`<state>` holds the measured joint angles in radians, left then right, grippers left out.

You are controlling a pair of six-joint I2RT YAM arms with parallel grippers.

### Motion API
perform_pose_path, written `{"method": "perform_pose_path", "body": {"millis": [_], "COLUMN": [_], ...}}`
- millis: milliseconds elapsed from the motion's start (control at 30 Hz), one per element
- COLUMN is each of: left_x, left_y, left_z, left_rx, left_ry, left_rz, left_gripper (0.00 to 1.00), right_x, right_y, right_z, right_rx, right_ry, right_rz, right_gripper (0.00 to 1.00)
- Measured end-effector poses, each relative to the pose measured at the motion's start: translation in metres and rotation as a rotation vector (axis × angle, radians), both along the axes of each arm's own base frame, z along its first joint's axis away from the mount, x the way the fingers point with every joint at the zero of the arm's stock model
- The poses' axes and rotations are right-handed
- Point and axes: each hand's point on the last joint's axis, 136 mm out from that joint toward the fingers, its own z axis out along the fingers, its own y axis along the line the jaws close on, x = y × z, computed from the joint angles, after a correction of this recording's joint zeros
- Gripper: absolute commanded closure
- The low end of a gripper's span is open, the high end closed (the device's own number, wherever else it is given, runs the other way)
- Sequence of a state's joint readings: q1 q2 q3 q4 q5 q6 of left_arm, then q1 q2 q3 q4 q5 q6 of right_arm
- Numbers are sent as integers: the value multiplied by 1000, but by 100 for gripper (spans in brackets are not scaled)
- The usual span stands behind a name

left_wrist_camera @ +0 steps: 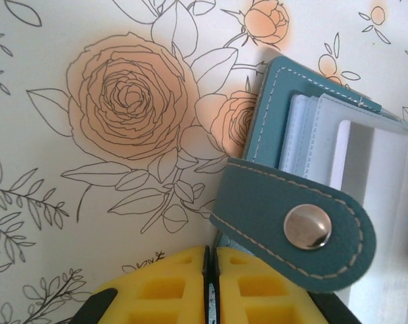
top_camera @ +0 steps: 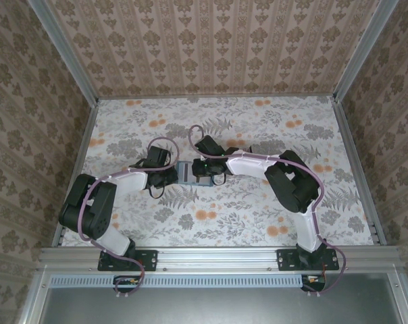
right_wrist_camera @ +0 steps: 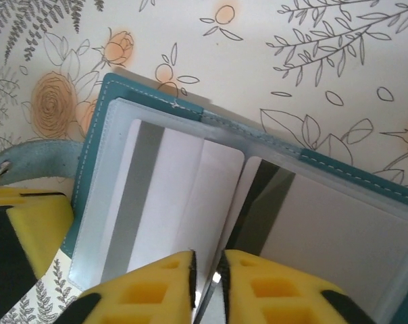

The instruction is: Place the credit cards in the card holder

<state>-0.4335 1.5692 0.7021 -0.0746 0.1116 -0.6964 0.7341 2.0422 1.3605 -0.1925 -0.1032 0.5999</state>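
"Question from the doorway: how many of each are you counting?"

"Two arms are reaching in over the flowered table [top_camera: 258, 128], and one card holder [top_camera: 188, 173] is lying open between them, about mid-table. Two credit cards [right_wrist_camera: 170, 196] are showing, both pale greyish-white. One is sitting behind the clear sleeve [right_wrist_camera: 96, 223] on the panel nearer the strap, and the second card [right_wrist_camera: 339, 236] is lying over the other panel."

"And how is the holder itself looking?"

"Teal-blue, with pale stitching running along the rim, and spreading like a book. One strap [left_wrist_camera: 292, 233] is sticking out from its side, carrying one round metal snap [left_wrist_camera: 307, 227]."

"What are the claws doing?"

"The left gripper [left_wrist_camera: 211, 255] is pinching the holder's edge just below that strap, its yellow pads pressing almost together. The right gripper [right_wrist_camera: 207, 260] is closing on a thin pale edge [right_wrist_camera: 214, 280] at the fold between the panels — whether that is the second card or a leaf of sleeve, I cannot tell from here."
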Motion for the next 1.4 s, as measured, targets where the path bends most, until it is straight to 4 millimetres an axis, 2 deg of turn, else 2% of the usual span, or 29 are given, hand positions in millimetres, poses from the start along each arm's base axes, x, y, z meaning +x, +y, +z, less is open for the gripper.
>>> {"method": "perform_pose_path", "body": {"millis": [333,600,900,1167,1267,1400], "left_x": [0,0,0,-1,-5,-9], "left_y": [0,0,-1,0,0,1], "left_z": [0,0,0,1,4,22], "left_rx": [0,0,-4,-1,1,-10], "left_ry": [0,-1,-2,-2,3,-22], "left_rz": [0,0,-1,0,-6,-10], "left_gripper": [88,88,88,88,88,87], "right_x": [7,8,9,9,8,4], "right_y": [6,13,27,29,28,24], "right_z": [9,-9,-8,-7,-6,5], "right_rx": [8,-10,17,24,22,12], "right_ry": [-9,15,16,17,13,-2], "right_rz": [4,12,28,34,40,63], "right_gripper": [85,85,85,85,84,82]}}
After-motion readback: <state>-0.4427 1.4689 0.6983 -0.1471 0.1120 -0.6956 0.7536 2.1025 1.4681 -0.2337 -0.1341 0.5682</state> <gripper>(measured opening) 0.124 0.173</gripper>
